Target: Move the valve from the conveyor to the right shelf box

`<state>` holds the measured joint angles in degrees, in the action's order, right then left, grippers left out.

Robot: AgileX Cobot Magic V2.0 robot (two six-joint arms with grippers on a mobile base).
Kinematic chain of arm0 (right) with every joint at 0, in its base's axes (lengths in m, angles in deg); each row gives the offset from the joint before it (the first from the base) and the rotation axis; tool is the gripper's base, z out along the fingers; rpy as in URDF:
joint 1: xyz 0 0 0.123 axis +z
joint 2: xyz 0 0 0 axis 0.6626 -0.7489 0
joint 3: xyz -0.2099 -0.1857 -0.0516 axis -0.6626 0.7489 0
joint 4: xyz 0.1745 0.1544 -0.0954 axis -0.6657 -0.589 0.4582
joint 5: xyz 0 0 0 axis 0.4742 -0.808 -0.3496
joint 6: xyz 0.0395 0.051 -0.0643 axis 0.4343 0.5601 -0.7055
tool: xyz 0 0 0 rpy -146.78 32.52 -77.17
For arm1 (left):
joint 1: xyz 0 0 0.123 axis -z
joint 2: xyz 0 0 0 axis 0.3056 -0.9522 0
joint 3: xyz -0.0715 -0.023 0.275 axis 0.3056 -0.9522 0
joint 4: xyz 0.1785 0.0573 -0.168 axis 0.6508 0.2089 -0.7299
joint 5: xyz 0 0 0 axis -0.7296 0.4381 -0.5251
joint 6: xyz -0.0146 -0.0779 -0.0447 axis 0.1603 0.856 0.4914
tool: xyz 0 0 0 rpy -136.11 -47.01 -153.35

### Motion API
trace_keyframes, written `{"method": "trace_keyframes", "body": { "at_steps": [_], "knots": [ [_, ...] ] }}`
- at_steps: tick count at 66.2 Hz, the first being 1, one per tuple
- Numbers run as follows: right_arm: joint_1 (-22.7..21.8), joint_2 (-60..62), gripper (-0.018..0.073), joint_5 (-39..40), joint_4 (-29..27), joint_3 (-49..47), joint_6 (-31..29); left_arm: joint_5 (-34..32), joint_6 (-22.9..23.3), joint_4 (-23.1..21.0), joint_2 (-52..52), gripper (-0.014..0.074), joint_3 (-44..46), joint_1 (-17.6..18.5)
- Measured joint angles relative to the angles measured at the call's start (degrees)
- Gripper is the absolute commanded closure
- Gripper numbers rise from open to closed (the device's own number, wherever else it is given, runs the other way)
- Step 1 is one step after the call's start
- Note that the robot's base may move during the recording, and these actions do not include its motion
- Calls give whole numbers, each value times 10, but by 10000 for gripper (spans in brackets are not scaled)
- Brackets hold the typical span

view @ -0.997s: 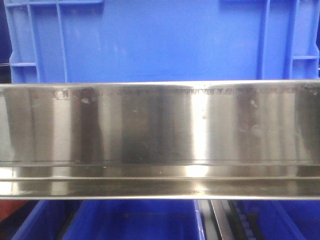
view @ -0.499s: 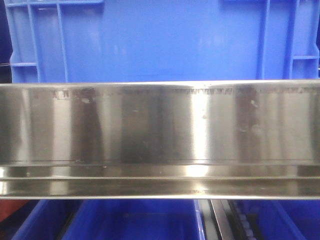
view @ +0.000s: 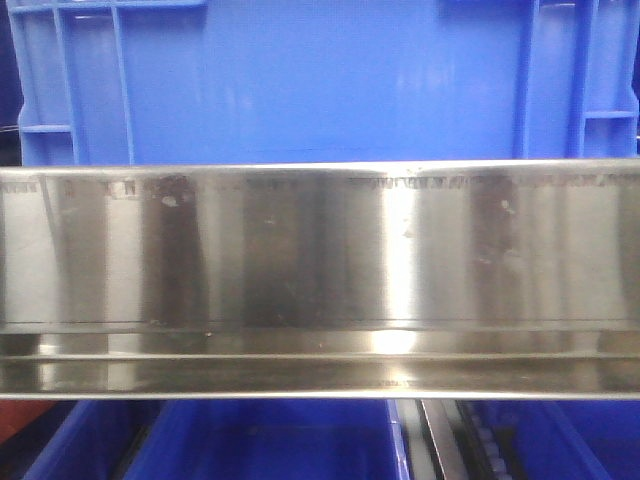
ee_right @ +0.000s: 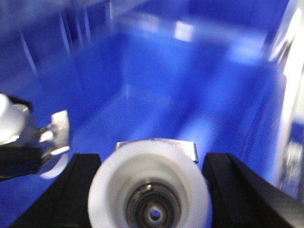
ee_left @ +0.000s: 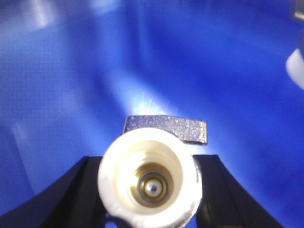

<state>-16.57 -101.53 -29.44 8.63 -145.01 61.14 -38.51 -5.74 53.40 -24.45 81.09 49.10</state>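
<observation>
Blue plastic fills both wrist views: the smooth inside of a box (ee_left: pixel 66 71), its floor and walls blurred and glossy. In the front view the shelf (view: pixel 320 250) shows as a brushed steel rail with a blue bin (view: pixel 320 80) above and another bin (view: pixel 270 440) below. No arm appears there, so which box the arms are in cannot be told.

The left gripper (ee_left: pixel 149 192) is clamped on a valve (ee_left: pixel 149 175), one black finger at each side. The white cap faces the camera and the lever (ee_left: pixel 166 129) lies flat on top. The cap hides where the pads meet the body. The valve hangs above the box floor, not touching it.

The right gripper (ee_right: pixel 149 194) pinches a second valve (ee_right: pixel 148 187) the same way, cap forward and side lever (ee_right: pixel 156 145) up. At the left edge of that view the first valve appears again, near and apart from the second.

The valve is probably dense for its size and quite stiff, so it should take a firm squeeze. The caps look smooth and likely slippery, and the lever could catch on a finger or the box wall. The metal body between the caps seems the best place to hold it. A low release would keep it from bouncing or rolling on the hard floor.
</observation>
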Motion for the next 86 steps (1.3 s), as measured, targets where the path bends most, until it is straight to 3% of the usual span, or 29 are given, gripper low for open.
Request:
{"method": "trace_keyframes", "body": {
  "at_steps": [13,20,26,37,43,48,53,59,66,77,86],
  "knots": [
    [4,-59,711,-25,-12,0,0,15,0,1,-39,702,0,0],
    [4,-80,666,-31,-15,0,0,29,0,1,-50,621,0,0],
    [4,-91,549,-31,-15,0,0,42,0,1,-55,465,0,0],
    [4,-94,226,-31,-15,0,0,65,0,2,-61,195,0,0],
    [4,-94,90,-28,-16,-3,0,65,0,2,-61,111,4,0],
    [4,-92,38,-20,-19,-8,0,67,0,4,-61,112,11,0],
    [4,-83,59,-16,-19,-9,0,80,0,4,-61,141,22,0],
    [4,-69,157,-15,-19,-12,0,97,0,4,-57,223,36,0],
    [4,-41,379,-12,-20,-13,0,113,0,4,-42,377,52,0],
    [4,28,718,-12,-20,-16,0,130,0,14,10,687,61,0],
    [4,101,713,-8,-16,-5,0,140,4,27,72,708,54,0]
  ]
}}
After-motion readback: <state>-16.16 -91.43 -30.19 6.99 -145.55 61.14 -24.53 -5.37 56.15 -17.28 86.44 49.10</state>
